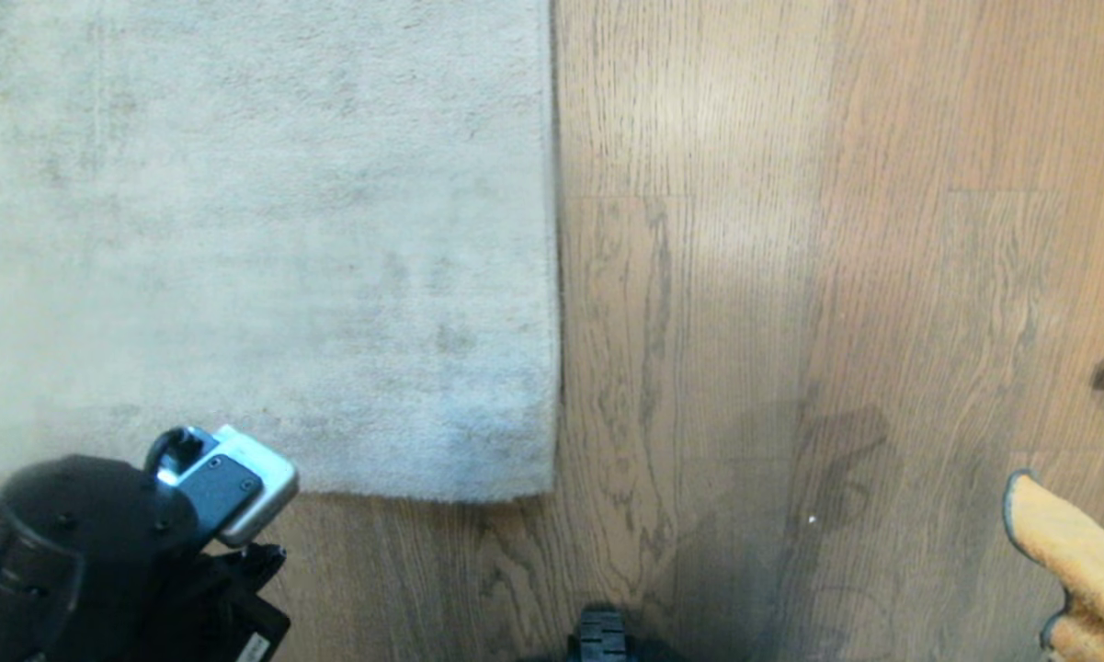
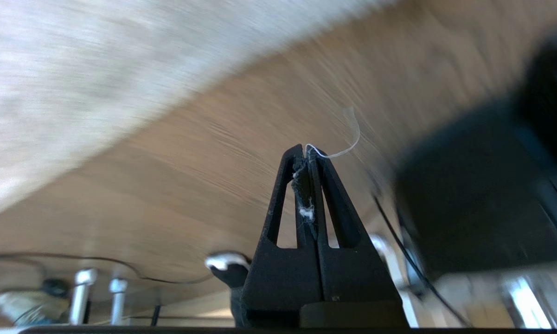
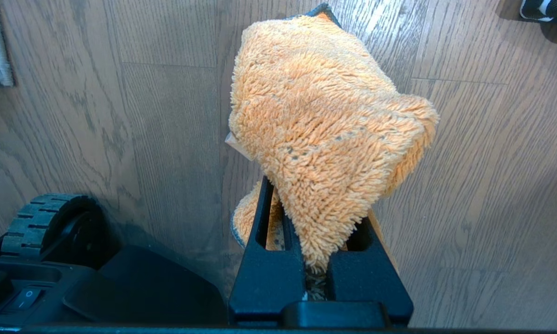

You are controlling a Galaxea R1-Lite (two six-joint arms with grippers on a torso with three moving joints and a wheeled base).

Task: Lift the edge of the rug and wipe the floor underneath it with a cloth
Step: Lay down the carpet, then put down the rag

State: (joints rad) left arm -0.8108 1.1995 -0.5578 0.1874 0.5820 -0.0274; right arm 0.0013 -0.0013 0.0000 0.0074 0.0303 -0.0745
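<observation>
On my left I have the left gripper (image 2: 308, 153) low over the floor (image 1: 791, 276), just beside the near border of the rug. Its two black fingers are pressed flat together with nothing between them but a wisp of pale fibre and a loose thread. The rug edge (image 1: 423, 492) lies flat on the boards, its square corner (image 1: 547, 492) undisturbed, so I judge the lift is not yet done.

Moving right across the head view there is bare wood, the robot's own shadow, and a small dark wheel of the base at the bottom.

At the far right the right gripper (image 3: 306, 204) pinches the cloth (image 3: 324, 120), which bunches up above the fingers, clear of the floor and well apart from the rug.

What worries me: with the left fingers closed on nothing, any pull upward would leave the rug lying, and I would be wiping beside it, not under it. The short pile gives little to bite on; a shallow pinch could pluck fibres and slip. The cloth is held near one end, so dragging it under the rug could tug it free.

Count: one rug, one cloth, two grippers, one wheel in sight.
</observation>
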